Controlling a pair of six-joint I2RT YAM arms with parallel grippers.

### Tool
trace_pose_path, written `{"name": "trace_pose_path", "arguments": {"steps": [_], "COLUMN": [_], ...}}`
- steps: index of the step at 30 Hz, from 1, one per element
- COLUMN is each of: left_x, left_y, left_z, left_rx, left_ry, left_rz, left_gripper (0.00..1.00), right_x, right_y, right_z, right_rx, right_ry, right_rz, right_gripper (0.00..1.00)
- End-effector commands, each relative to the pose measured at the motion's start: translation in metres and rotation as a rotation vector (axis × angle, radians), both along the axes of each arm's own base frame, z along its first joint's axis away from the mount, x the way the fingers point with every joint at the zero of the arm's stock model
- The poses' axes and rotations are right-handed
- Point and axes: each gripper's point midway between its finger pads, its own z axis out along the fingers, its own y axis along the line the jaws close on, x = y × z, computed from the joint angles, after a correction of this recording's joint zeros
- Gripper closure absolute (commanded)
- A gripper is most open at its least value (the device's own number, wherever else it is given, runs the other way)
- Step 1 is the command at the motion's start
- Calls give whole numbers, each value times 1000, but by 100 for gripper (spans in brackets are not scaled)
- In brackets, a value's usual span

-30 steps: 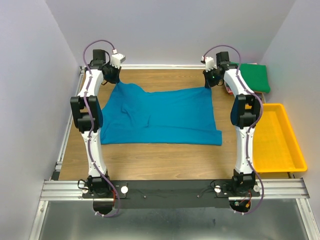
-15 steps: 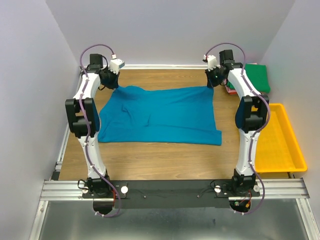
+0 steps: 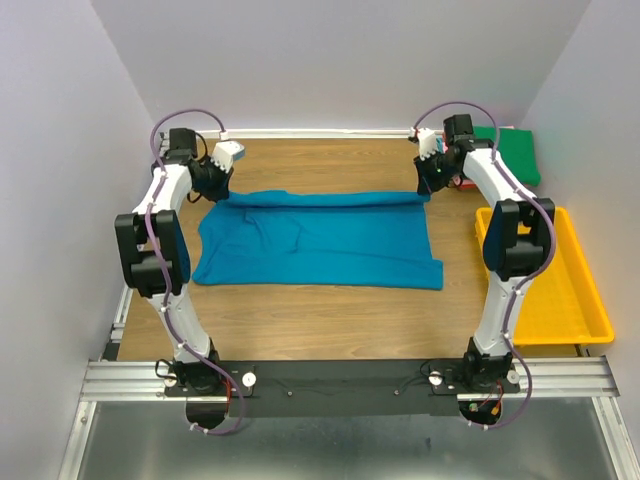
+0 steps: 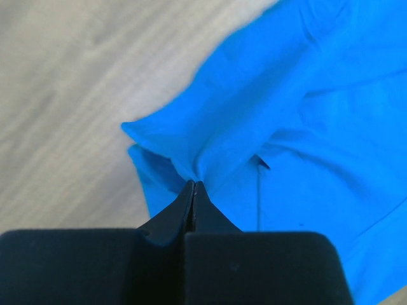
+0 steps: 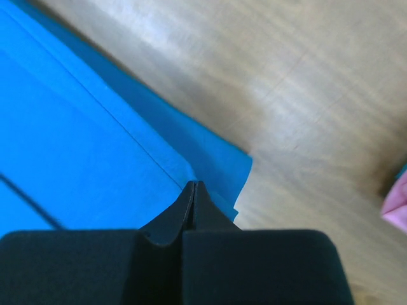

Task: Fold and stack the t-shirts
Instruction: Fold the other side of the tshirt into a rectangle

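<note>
From my station, the nearest thing past the arm bases is bare wooden table (image 3: 320, 325), with the yellow plastic tray (image 3: 592, 318) off its right side. Beyond that lies the teal-blue t-shirt (image 3: 320, 245), spread mid-table with its long axis running left to right. Its near edge is flat, and I cannot tell which end is the collar. Its far edge is doubled over into a straight fold. The left gripper (image 3: 221, 194) pinches the far-left corner and the right gripper (image 3: 426, 192) pinches the far-right corner, both with jaws closed tight on cloth. A second ago that far edge lay further back and the left corner bulged. Both grippers have since drawn it toward me and both elbows have swung outward. My left wrist view shows what the overhead cannot: the left gripper (image 4: 194, 185) bites a gathered peak of two layers. The right wrist view shows the right gripper (image 5: 194, 184) on a crisp stitched edge, and a pink t-shirt (image 5: 395, 206) at the frame edge. Farthest back, at the right, sits the folded dark green t-shirt (image 3: 515, 155).
</note>
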Motion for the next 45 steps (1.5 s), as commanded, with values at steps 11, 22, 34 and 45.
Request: {"name": "trace_pose_path", "arguments": {"steps": [11, 22, 34, 45], "left_x": [-62, -48, -53, -96], "left_y": [0, -1, 3, 0], "left_z": [-43, -39, 16, -45], "left_rx": [25, -15, 7, 1], "left_ry": [82, 87, 18, 141], "left_rz": [-28, 33, 30, 31], "left_gripper": [100, 100, 100, 100], "right_x": [-47, -25, 1, -28], "right_y": [0, 0, -12, -16], "right_z": [-43, -32, 14, -30], "right_rx": [19, 20, -18, -49], "right_ry": [134, 86, -48, 57], "right_rz": [44, 11, -6, 37], "right_gripper": [99, 99, 99, 99]}}
